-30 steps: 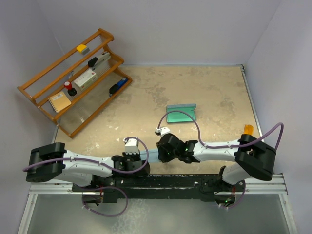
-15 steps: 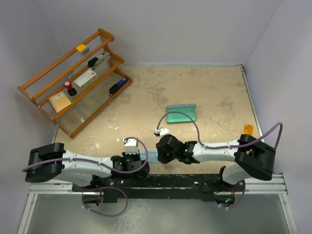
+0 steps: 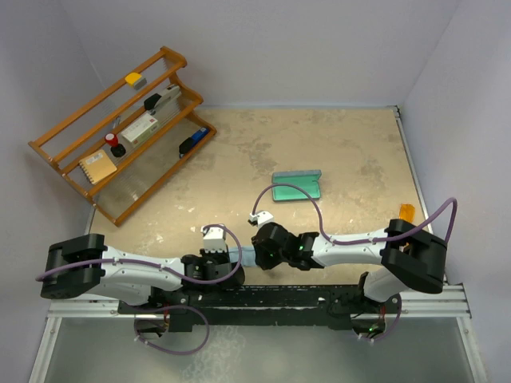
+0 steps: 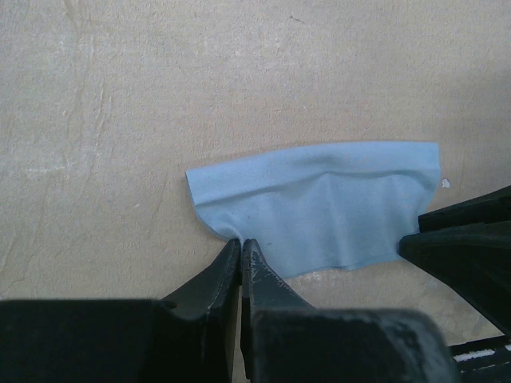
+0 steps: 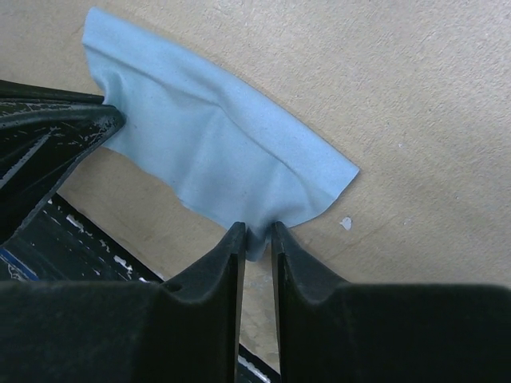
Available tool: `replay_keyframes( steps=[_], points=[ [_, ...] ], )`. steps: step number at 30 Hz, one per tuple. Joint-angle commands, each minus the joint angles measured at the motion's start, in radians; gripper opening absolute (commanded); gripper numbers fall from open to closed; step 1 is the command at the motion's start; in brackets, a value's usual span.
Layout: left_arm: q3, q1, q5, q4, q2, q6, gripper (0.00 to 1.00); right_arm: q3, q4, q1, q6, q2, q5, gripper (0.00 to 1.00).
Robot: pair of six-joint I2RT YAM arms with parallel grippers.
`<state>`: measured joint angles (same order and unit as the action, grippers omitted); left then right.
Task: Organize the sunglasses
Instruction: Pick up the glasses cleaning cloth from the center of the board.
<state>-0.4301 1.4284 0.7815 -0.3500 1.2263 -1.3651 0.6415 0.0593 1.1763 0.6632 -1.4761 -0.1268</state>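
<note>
A light blue cloth (image 4: 327, 207) lies flat on the beige table near the front edge, stretched between my two grippers; it also shows in the top view (image 3: 245, 256). My left gripper (image 4: 241, 243) is shut on its near left corner. My right gripper (image 5: 255, 231) pinches the opposite edge of the cloth (image 5: 207, 152), with a fold bunched between its fingers. In the top view the left gripper (image 3: 231, 260) and right gripper (image 3: 257, 254) face each other closely. A teal glasses case (image 3: 296, 186) lies open at mid table. No sunglasses are visible.
A wooden tiered rack (image 3: 80, 120) with small items stands at the back left. A small orange object (image 3: 406, 211) sits at the right edge. The black base rail (image 3: 287, 299) runs just in front of the grippers.
The right gripper has shifted slightly left and toward the front edge. The left wrist has not moved. Both keep hold of the cloth.
</note>
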Motion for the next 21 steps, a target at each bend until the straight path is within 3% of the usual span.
replay_keyframes(
  steps=[1,11,16,21],
  points=[
    [0.016,0.006,-0.01,-0.006,-0.011,0.009,0.0,0.015,-0.069,0.014,0.004,-0.03,-0.037,0.2],
    [0.021,0.006,-0.011,-0.005,-0.01,0.006,0.0,0.009,-0.073,0.016,0.013,-0.015,-0.062,0.11],
    [0.017,0.006,-0.008,0.013,-0.004,0.018,0.0,0.006,-0.065,0.015,0.016,-0.005,-0.069,0.0],
    [-0.007,0.005,0.003,0.019,0.001,0.04,0.0,0.019,-0.076,0.014,0.015,0.008,-0.088,0.0]
  ],
)
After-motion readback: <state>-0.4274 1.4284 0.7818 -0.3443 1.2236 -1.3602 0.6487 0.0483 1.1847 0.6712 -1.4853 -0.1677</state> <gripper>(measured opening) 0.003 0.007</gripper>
